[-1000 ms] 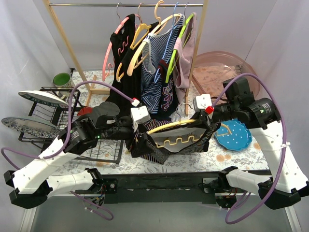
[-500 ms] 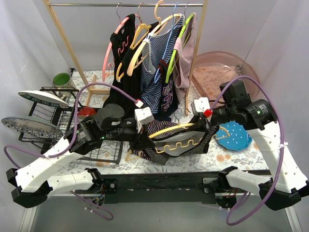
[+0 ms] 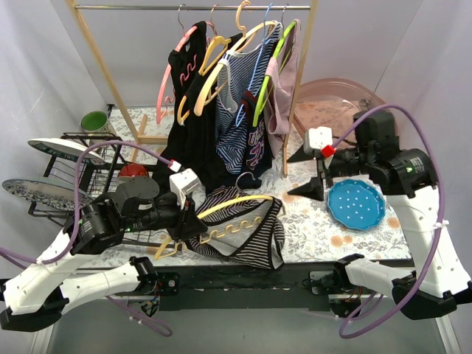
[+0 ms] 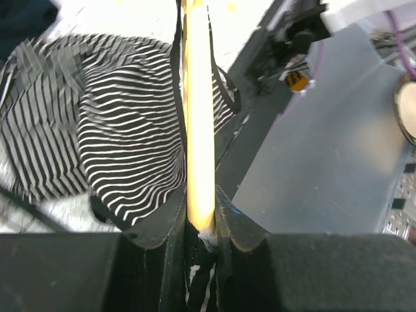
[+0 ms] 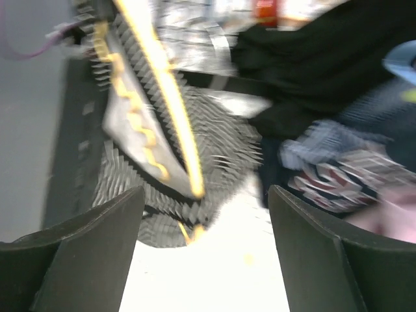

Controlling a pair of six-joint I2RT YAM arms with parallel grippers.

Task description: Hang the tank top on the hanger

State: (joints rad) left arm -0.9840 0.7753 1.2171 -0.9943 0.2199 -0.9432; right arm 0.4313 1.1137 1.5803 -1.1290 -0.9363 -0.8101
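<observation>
Tank top (image 3: pixel 254 240) thin-striped, rumpled, draped over arched pale-yellow plastic hanger (image 3: pixel 228 204)

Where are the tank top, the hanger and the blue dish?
tank top (image 3: pixel 259 245): top external view, striped body.
hanger (image 3: pixel 234 200): top external view, arched shoulder.
blue dish (image 3: pixel 355 205): top external view, bare dotted middle.

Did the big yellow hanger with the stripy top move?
Yes. The hanger moved left and nearer the table's front edge, away from the blue plate, which stayed put.

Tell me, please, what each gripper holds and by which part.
Left gripper pinches the hanger near one shoulder end; right gripper is open, holding nothing.
</observation>
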